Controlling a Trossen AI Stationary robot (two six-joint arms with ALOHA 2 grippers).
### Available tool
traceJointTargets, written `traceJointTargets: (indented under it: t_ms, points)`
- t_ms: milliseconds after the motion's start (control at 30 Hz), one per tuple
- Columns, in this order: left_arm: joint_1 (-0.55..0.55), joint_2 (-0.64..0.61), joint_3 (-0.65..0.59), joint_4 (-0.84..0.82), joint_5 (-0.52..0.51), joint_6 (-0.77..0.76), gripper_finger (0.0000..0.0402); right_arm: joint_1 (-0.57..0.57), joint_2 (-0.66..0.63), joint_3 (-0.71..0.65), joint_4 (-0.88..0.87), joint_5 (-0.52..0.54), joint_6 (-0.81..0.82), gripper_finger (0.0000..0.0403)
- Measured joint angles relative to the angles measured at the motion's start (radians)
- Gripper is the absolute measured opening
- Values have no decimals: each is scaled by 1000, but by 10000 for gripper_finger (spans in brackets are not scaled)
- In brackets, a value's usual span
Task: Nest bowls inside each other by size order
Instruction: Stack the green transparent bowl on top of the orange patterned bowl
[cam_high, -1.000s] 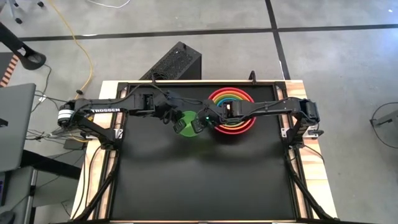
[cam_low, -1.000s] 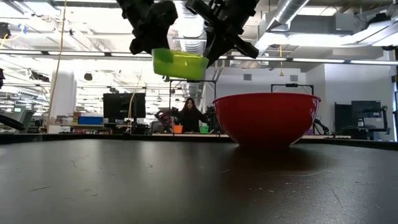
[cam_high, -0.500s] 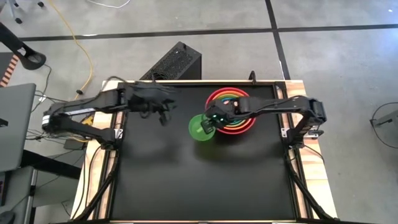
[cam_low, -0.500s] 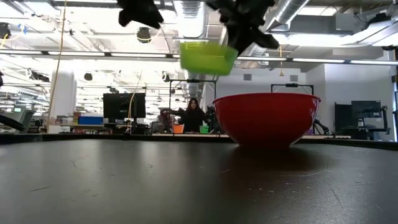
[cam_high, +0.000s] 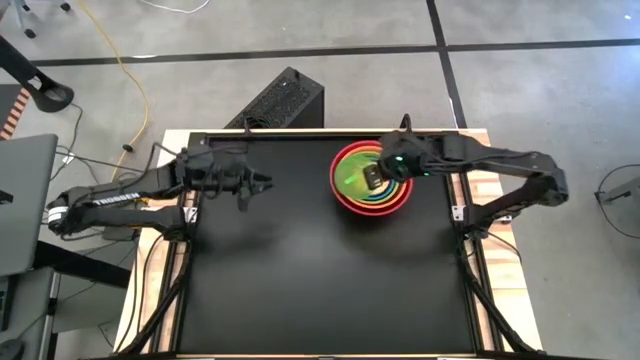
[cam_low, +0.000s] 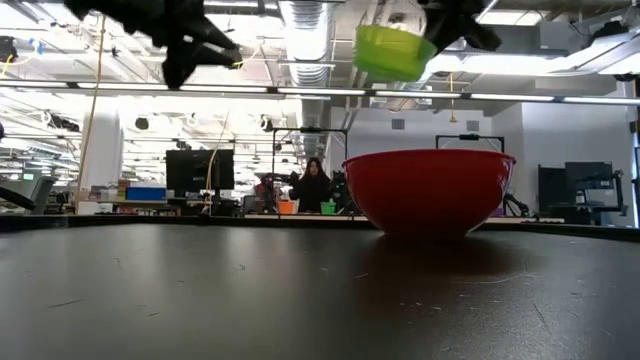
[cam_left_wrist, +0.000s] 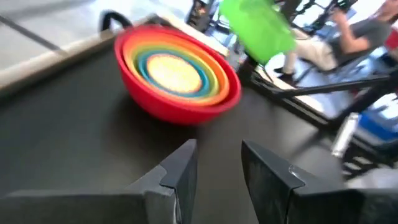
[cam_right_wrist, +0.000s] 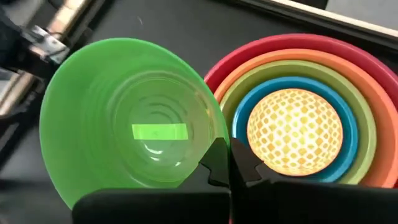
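Observation:
The small green bowl hangs in the air above the nested stack, held by my right gripper. The low view shows it high over the red bowl. The stack rests on the table at the far right: red, orange, lime green and blue bowls, with the yellow dotted bowl in the middle. My left gripper is open and empty at the far left, well away from the stack. My right gripper pinches the green bowl's rim between its two fingers, one finger inside the bowl and one outside. The fingers come from above. The bowl is lifted clear, mouth up and slightly tilted, above the stack's left part.
A raised frame runs round the black table top. A black box stands on the floor beyond the far edge. The dark table top lies bare in front of both arms. A person sits far off in the room.
My left gripper has left the green bowl and drawn back toward the table's left edge. My right gripper has carried the bowl up and toward the right, from beside the red bowl to above the stack; the bowl has stayed mouth up.

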Motion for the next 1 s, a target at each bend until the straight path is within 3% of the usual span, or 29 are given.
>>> traceJointTargets:
  t_ms: [200, 400, 567, 667, 867, 1000]
  points:
    - [0, -35, -172, 92, 41, -172, 114, -37, -134, -202, 166, 0, 29, 0]
    - [0, -35, -207, 98, 19, -135, 114, -127, -172, -327, 201, -23, 63, 0]
    - [0, -35, -251, 143, -11, -30, 114, -208, -148, -344, 200, -54, 41, 0]
    - [0, -35, -320, 251, 18, -26, 114, -246, -122, -345, 191, -83, 12, 0]
    - [0, -35, -476, 503, 32, -168, 114, -280, -33, -344, 187, -106, -15, 0]
    - [0, -35, -523, 557, 34, -234, 114, -299, 31, -344, 174, -108, -35, 0]
